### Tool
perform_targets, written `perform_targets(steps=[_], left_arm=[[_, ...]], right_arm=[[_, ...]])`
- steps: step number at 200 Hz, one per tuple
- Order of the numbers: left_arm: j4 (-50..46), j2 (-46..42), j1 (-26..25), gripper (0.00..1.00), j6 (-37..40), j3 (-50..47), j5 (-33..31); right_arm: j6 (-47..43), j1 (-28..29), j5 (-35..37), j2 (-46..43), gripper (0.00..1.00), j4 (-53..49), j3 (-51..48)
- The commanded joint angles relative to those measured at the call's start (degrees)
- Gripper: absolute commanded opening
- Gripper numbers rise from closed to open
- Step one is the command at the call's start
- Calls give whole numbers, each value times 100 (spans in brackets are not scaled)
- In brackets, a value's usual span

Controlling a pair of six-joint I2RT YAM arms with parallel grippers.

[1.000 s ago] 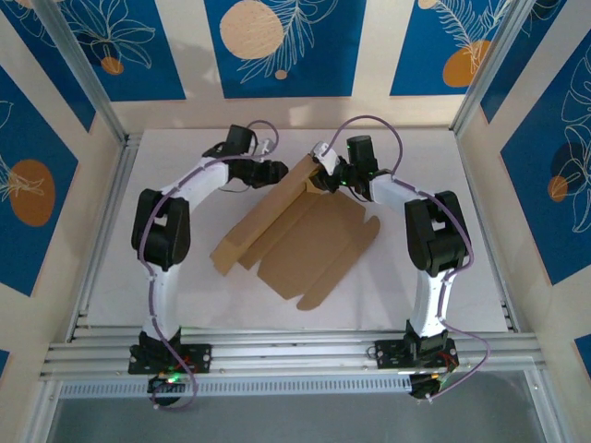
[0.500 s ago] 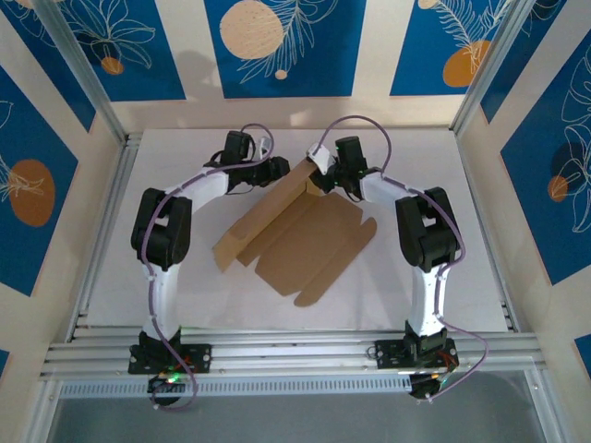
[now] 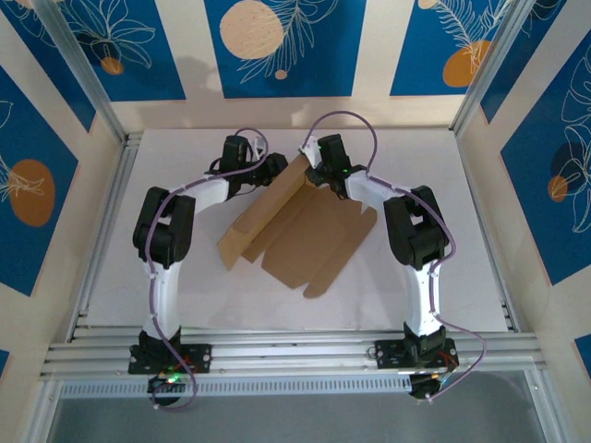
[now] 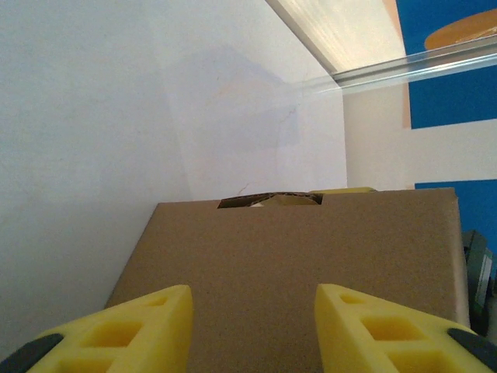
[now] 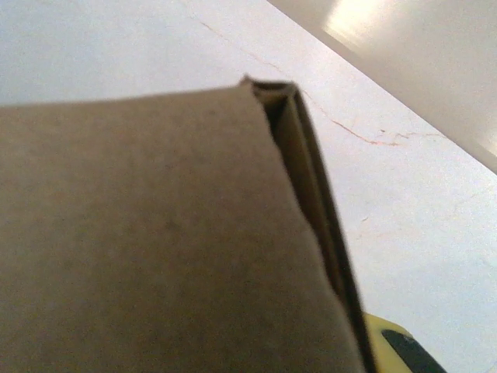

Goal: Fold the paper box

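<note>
Left end effector (image 4: 252,297) stands partly open and empty, fingers facing the raised flap (image 3: 263,210) of the paper box (image 3: 309,240). Right end effector (image 3: 312,173) meets that flap's upper end, but its grip cannot be told. Box lies mid-frame on the bench (image 3: 452,185), long axis lower left to upper right.

A box (image 3: 314,240) lies slantwise on the middle of the bench (image 3: 462,231), one long flap (image 3: 268,208) raised along its left edge. At the flap's far end, the left hand (image 3: 277,166) sits just left of it and the right hand (image 3: 312,173) just right, both ahead of the arm bases.
</note>
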Motion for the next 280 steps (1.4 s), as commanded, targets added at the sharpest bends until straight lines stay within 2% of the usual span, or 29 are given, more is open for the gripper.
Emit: perform_targets(steps=[1, 16, 39, 58, 71, 94, 148, 214, 280], left_arm=[[656, 20, -290, 44, -279, -66, 619], [718, 14, -308, 44, -329, -70, 626], [577, 5, -287, 44, -232, -40, 661], [150, -62, -215, 44, 104, 9, 638], [-58, -123, -145, 44, 250, 13, 635], [-270, -91, -80, 44, 335, 128, 739], [-265, 135, -93, 43, 296, 313, 924], [-3, 573, -279, 43, 84, 627, 1085], [510, 822, -414, 40, -307, 568, 1094]], right_arm=[[-217, 195, 939, 388, 18, -71, 163], [-240, 239, 936, 414, 18, -43, 197], [-274, 227, 442, 288, 28, -26, 77], [-376, 52, -422, -46, 35, 162, -347], [-552, -163, -1362, -317, 37, 215, -660], [-898, -488, -2522, -557, 37, 2, -850], [-1052, -1119, -3767, -300, 38, -621, -613], [-1186, -1056, -3529, -57, 39, -718, -456], [-1151, -863, -2592, 269, 33, -624, -214]])
